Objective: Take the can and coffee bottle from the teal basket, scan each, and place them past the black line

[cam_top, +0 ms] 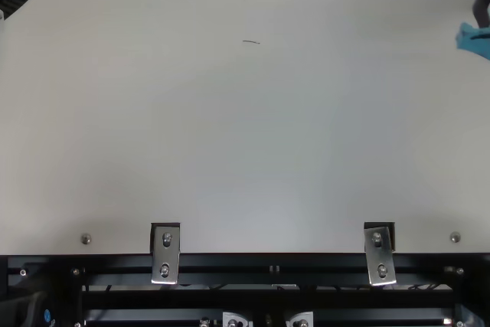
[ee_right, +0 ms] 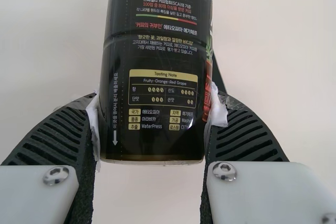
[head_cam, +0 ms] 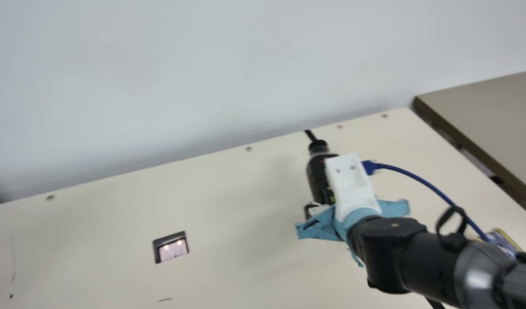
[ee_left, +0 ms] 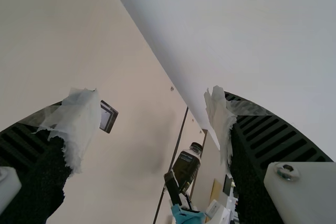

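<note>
item: one coffee bottle [head_cam: 317, 174], dark body, black cap, right of centre in the main view, held near its base, leaning slightly; whether the base meets the table, i cannot tell. gripping it: the right gripper [ee_right: 156, 106], fingers parted by the bottle's own width and clamped on its two sides, the pads pressed low against the label in the right wrist view. step in hand, by my judgement: setting the bottle down past the black line [head_cam: 310, 135], a short piece of which shows by the cap. to be done well: carry the whole base over the line, bring the bottle plumb, lower until the base sits flat, then part the fingers evenly and draw straight back. the low grip leaves the upper body heavy and apt to tip if let go early. beside it: one blue cable [head_cam: 417, 178], its plug near the white finger mount, running to the lower right of the main view; best not to set the base on it. farther out: one scanner window [head_cam: 172, 249], dark-framed and lit, left of centre in the lower half of that view. last entry: the left gripper [ee_left: 151, 93], fingers wide apart, nothing between them.
</note>
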Tool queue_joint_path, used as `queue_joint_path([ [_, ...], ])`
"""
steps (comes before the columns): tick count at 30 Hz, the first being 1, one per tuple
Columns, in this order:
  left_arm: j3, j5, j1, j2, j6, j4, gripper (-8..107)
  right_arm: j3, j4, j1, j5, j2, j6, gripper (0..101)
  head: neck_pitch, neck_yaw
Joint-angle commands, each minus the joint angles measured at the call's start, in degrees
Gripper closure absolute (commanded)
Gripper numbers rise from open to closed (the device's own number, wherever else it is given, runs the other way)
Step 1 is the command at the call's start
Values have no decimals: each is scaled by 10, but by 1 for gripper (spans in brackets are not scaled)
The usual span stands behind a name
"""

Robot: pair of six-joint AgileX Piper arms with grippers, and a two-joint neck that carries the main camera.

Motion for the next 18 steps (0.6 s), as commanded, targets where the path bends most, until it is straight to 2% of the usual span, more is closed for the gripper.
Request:
queue_joint_path([
  [1,0,0,0,0,0,0,9,4,0,-8,0,-3,-2,101,-18,-25],
  [6,0,0,0,0,0,0,9,16,0,-28,-4,-11,-10,101,-18,-79],
  [11,0,0,0,0,0,0,9,25,0,-54,-9,-21,-21,101,-18,-79],
  [18,0,0,0,0,0,0,9,26,0,-125,1,-18,-79,101,-18,-79],
])
